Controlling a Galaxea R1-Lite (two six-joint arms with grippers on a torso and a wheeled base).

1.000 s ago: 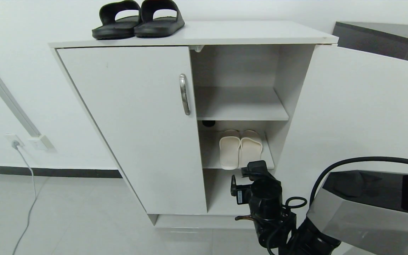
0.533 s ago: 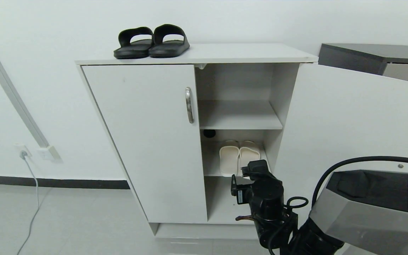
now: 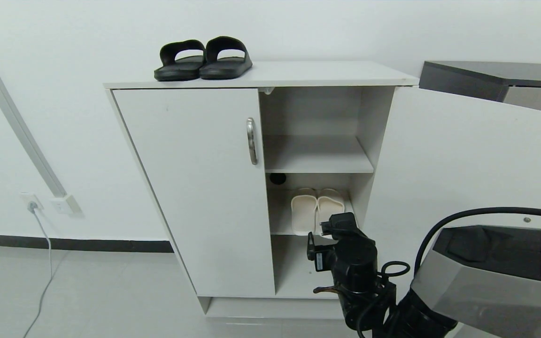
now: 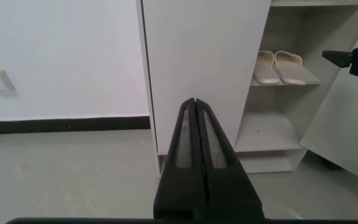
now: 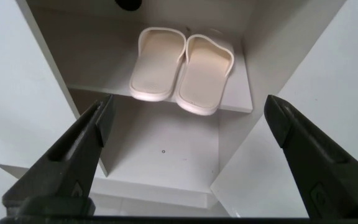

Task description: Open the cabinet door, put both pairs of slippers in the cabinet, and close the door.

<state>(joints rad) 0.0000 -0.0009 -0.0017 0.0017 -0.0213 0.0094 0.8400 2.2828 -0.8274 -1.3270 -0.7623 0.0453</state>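
the whole view has drawn back from the cabinet (image 3: 195, 188); nothing itself moved. white slippers (image 3: 317, 210) lie on its middle shelf, black slippers (image 3: 203, 58) on its top. right gripper (image 5: 188, 106) hangs before that shelf, jaws apart, empty; left gripper (image 4: 194, 102) jaws together. black pair likely next.

no readable text, labels or signs

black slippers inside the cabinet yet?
No, the black slippers sit on top of the cabinet; the white slippers lie inside it.
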